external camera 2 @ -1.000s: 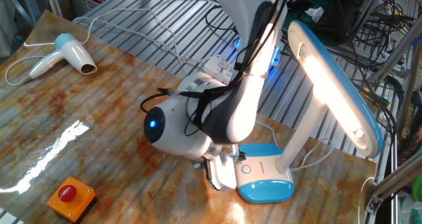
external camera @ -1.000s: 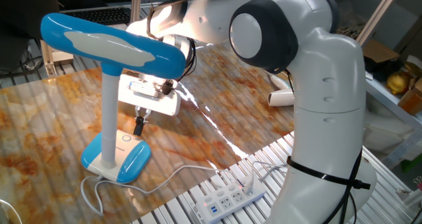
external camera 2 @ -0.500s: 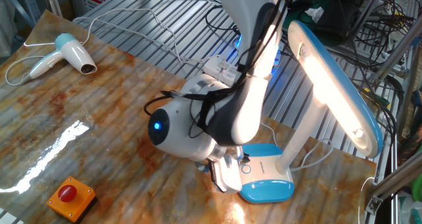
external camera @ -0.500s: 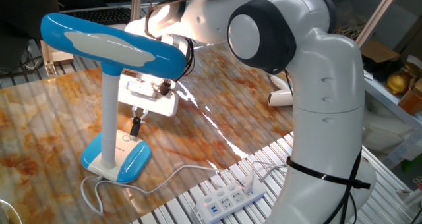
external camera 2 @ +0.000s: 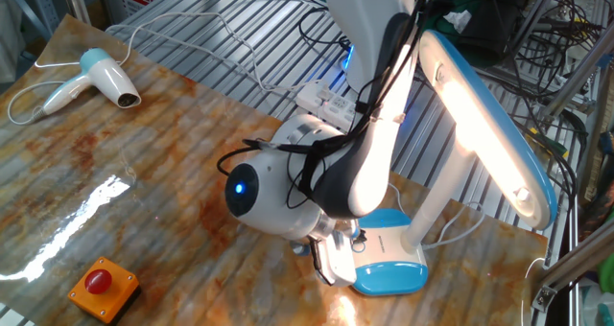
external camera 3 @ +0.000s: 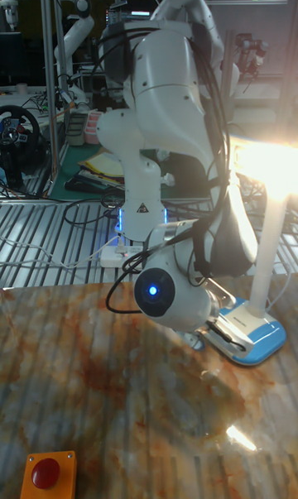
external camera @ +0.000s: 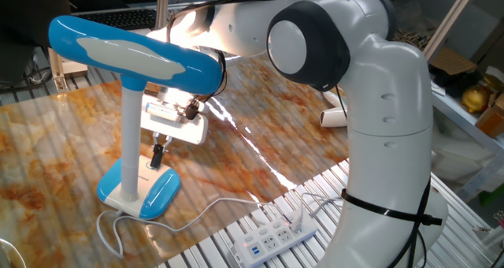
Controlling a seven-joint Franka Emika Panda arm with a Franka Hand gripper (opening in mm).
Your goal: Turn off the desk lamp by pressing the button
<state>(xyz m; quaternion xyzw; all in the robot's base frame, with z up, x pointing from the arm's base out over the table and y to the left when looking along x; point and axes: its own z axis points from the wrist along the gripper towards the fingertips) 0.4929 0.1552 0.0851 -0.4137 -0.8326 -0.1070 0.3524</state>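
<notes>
Desk lamp [external camera: 130,102] stands at the table's near corner in one fixed view, base [external camera 2: 393,265] close to the table edge [external camera: 205,232]. Lamp is lit: head underside glows bright in the other fixed view [external camera 2: 480,125] and washes out the tall fixed view. Blue oval head, pale slim column [external camera: 130,142], blue-white rounded base. Button visible as a small ring by the fingertips; the white face of the base is partly covered by the gripper and wrist.

Gripper [external camera: 157,156] sits under the lamp head, pointing down at the base's white face, dark fingertips at or just above it; contact cannot be confirmed. The gripper is shut. Nothing seen held.

Arm folded low over the table: the wrist with its blue indicator light [external camera 2: 240,185] is beside the base, with the forearm rising behind it to the robot's white body.

Surroundings: white cord [external camera: 181,217] runs from the base to a white power strip [external camera: 272,238] on the metal rack. Hair dryer [external camera 2: 96,80] well apart at the far corner. Orange box with a red button [external camera 2: 96,286] near the front edge. Marbled orange tabletop [external camera 2: 144,173] with glare patch.
</notes>
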